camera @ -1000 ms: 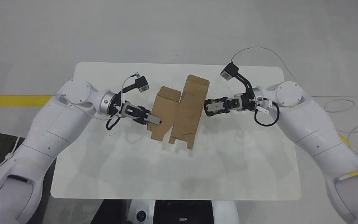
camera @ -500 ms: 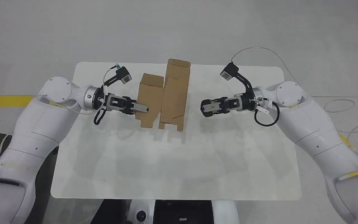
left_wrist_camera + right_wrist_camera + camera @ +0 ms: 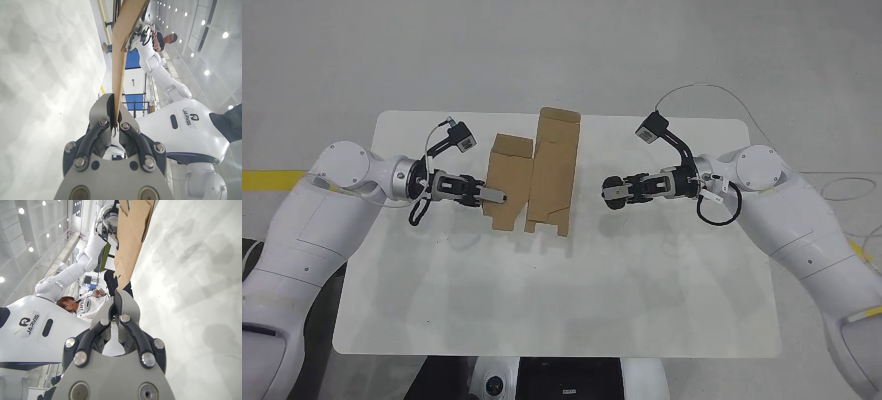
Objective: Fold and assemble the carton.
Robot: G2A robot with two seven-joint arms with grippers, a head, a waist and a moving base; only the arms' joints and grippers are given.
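- Is the carton [image 3: 537, 172] a box yet?
- No, it's flat, at the table's [image 3: 542, 300] far middle. The left gripper [image 3: 497, 196] pinches its edge. The right gripper [image 3: 608, 190] is closed on nothing, nearby. All the folding is left.

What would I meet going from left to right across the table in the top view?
left gripper, clamped on the carton's edge → carton → right gripper, apart from the carton
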